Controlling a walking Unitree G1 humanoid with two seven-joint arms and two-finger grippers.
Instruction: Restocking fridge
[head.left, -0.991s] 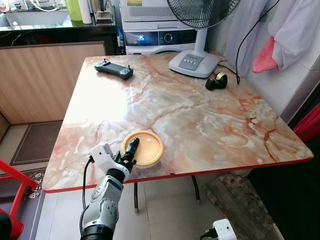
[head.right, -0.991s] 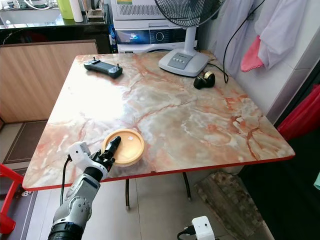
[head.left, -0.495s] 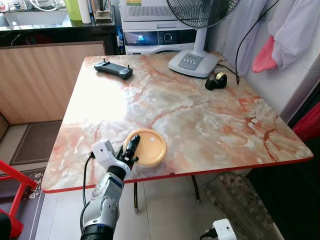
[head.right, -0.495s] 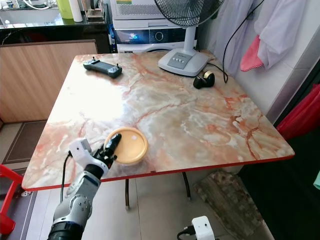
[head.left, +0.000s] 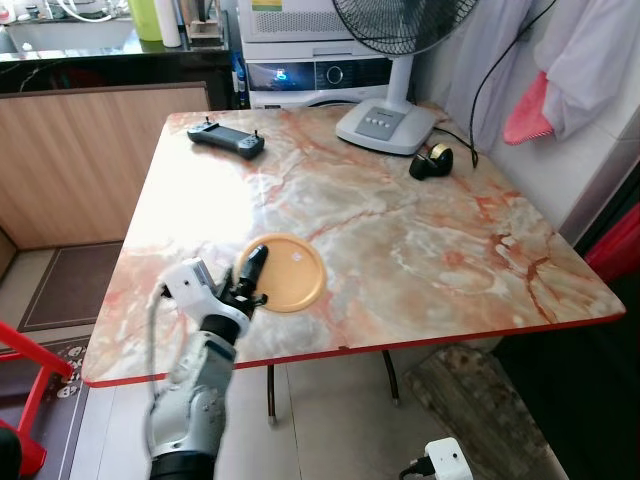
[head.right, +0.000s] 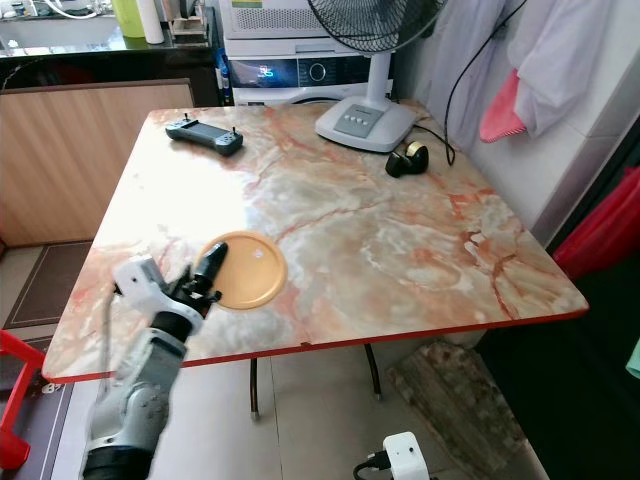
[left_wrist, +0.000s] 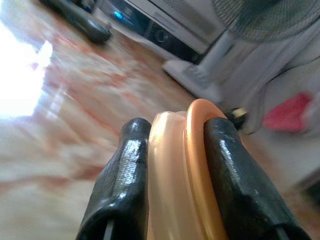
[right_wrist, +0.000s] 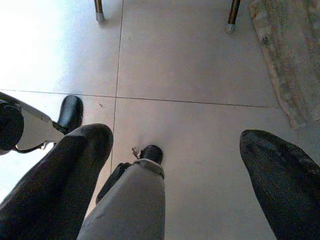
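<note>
A round tub with an orange lid is held just above the front left part of the marble table (head.left: 420, 240). My left gripper (head.left: 250, 277) is shut on the tub's near-left rim. The left wrist view has the tub rim (left_wrist: 176, 165) on edge between the two black fingers (left_wrist: 122, 175). My right gripper (right_wrist: 175, 165) hangs below the table level with its fingers spread wide over the tiled floor.
On the far side of the table stand a fan base (head.left: 386, 124), a black tape dispenser (head.left: 432, 161) and a dark handheld controller (head.left: 228, 139). Clothes hang at the right. A red frame (head.left: 30, 370) stands at the left on the floor.
My left gripper has lifted the tub nearly straight up. The tub now tilts in the grip.
</note>
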